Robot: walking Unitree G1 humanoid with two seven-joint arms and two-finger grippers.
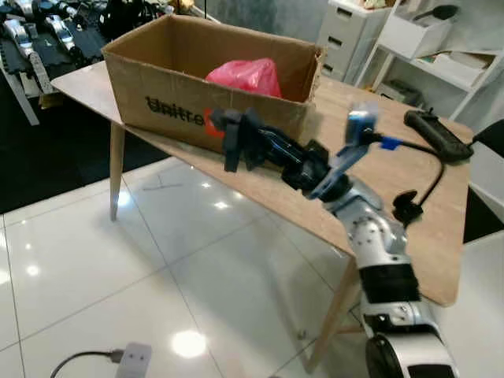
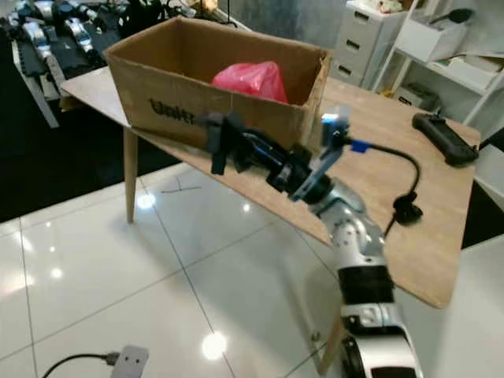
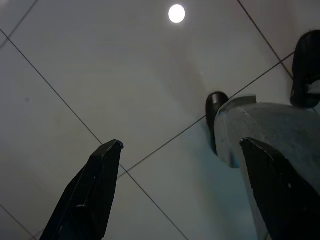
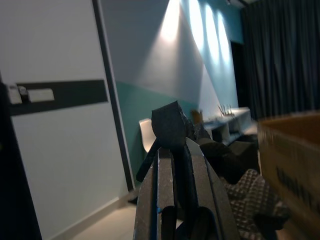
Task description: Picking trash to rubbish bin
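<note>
A big cardboard box [image 1: 189,87] sits on a wooden table [image 1: 409,181]. A pink bag [image 1: 246,76] of trash lies inside the box. The right gripper [image 1: 236,140] reaches out just in front of the box, its fingers pressed together and holding nothing. The left gripper [image 3: 180,195] hangs over the shiny floor [image 3: 100,75], fingers spread apart.

A cardboard box [image 2: 213,87] sits on the wooden table [image 2: 402,181] in the upper left of the frame, a red bag [image 2: 252,79] inside it. The right gripper [image 2: 220,142] reaches up from lower right, its fingers pressed together before the box's front wall.
</note>
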